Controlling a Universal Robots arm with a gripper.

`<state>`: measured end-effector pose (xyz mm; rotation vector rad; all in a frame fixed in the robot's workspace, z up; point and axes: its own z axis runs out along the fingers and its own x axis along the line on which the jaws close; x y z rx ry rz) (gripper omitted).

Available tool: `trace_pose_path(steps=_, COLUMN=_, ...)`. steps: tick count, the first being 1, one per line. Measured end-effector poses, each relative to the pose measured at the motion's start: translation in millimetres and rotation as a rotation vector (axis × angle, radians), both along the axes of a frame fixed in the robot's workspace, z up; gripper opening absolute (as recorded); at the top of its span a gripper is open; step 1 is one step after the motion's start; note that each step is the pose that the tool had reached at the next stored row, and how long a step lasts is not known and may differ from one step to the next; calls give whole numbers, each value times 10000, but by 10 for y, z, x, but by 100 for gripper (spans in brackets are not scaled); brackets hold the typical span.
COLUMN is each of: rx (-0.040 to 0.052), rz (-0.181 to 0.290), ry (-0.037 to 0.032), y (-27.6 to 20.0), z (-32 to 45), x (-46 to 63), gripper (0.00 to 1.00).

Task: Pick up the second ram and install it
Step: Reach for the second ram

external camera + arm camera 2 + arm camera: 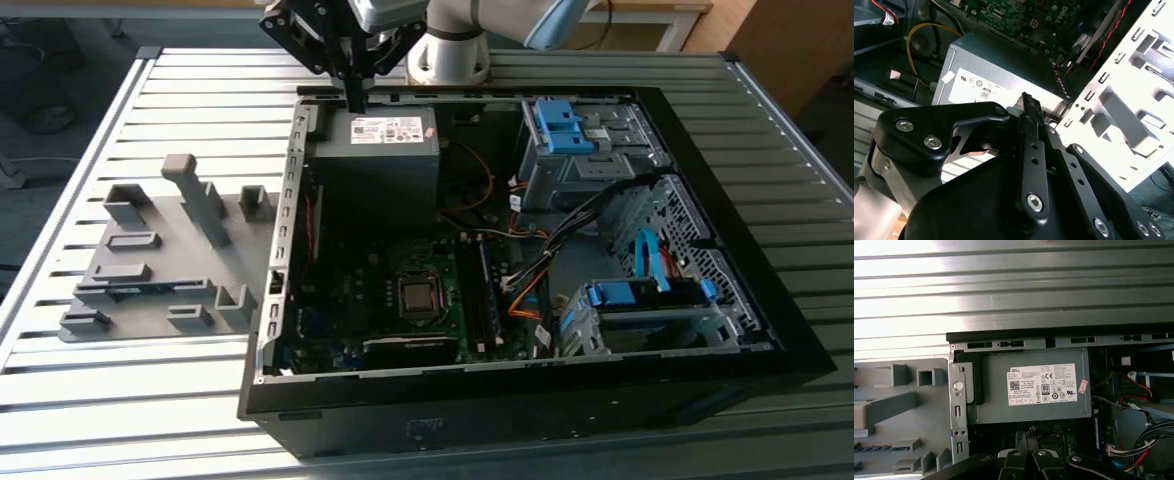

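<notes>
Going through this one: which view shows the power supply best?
The first wrist view: the power supply has its labelled face square-on and whole. The exterior view shows it from above inside the computer case, with the gripper close by. The second wrist view shows it at a slant, partly hidden behind the gripper.

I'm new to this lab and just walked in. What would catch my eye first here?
The open black computer case takes up the middle of the slatted metal table, its insides exposed. The arm's black gripper hangs above the grey power supply at the case's far end. A grey holder tray lies beside the case at the exterior view's left.
</notes>
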<state>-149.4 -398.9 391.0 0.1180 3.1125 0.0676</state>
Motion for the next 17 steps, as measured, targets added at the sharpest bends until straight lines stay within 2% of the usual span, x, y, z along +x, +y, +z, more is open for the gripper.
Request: trace_pose_path(steps=17, rx=0, rz=0, ry=0, y=0, z=-2, x=-98, gripper=11)
